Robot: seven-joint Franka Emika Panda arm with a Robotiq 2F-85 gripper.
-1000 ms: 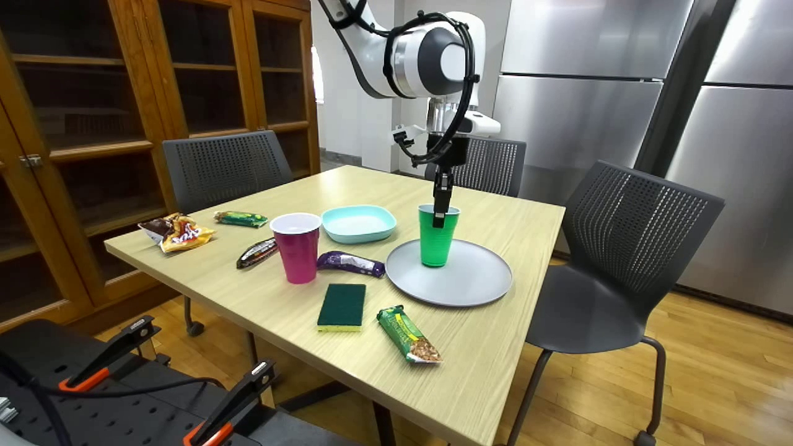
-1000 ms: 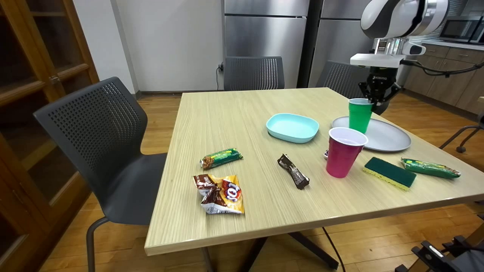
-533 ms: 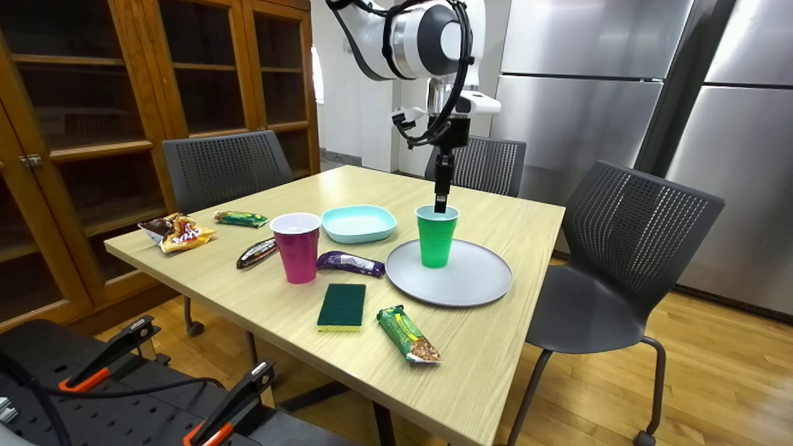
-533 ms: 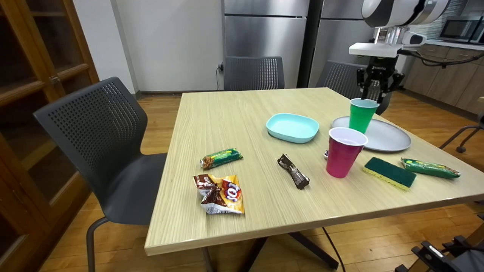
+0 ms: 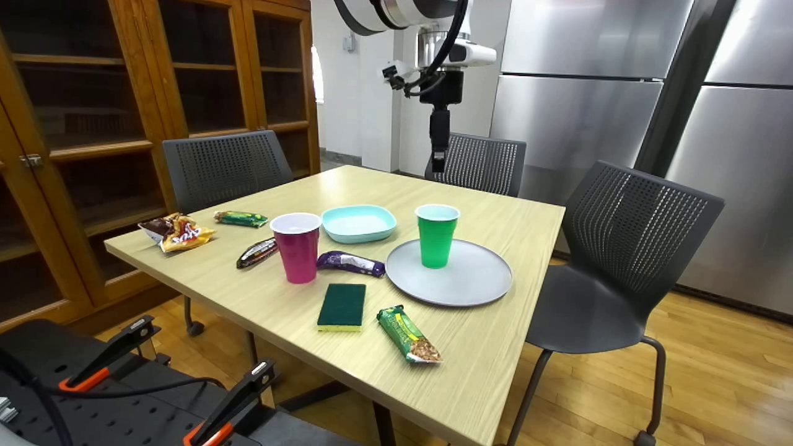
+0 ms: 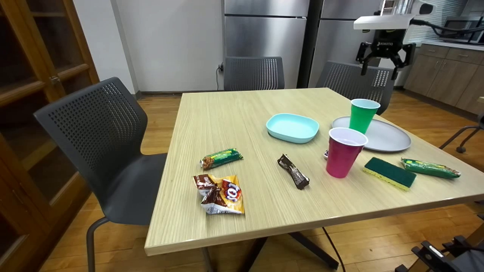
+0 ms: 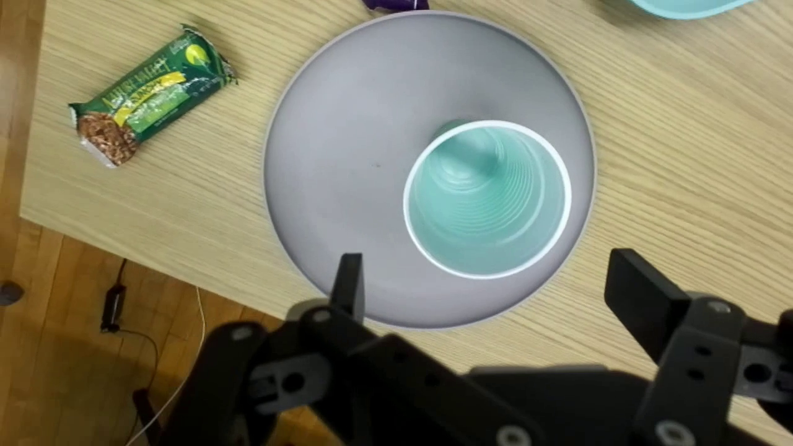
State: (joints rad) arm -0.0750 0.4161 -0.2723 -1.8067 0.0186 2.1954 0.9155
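Note:
My gripper (image 6: 379, 75) hangs in the air above the table, its jaws spread wide with nothing between them. Below it a green cup (image 5: 436, 241) with a pale inside stands upright on a round grey plate (image 5: 477, 282). From the wrist view I look down into the cup (image 7: 489, 204), which is clear of both fingers (image 7: 350, 279). It sits off-centre on the plate (image 7: 334, 155). In an exterior view the magenta cup (image 6: 345, 155) partly covers the foot of the green one.
Around the plate lie a turquoise dish (image 5: 359, 224), a purple wrapped bar (image 5: 352, 263), a green-and-yellow sponge (image 5: 342, 306) and a green bar (image 5: 409, 334). Farther off are a dark bar (image 6: 293, 172), another green bar (image 6: 221, 158) and a snack bag (image 6: 221, 194). Dark chairs (image 5: 626, 260) flank the table.
A second ago the jaws were closed at the green cup's rim. They have since spread apart and risen well above it. The cup stays on the plate, its rim rounder and slightly shifted.

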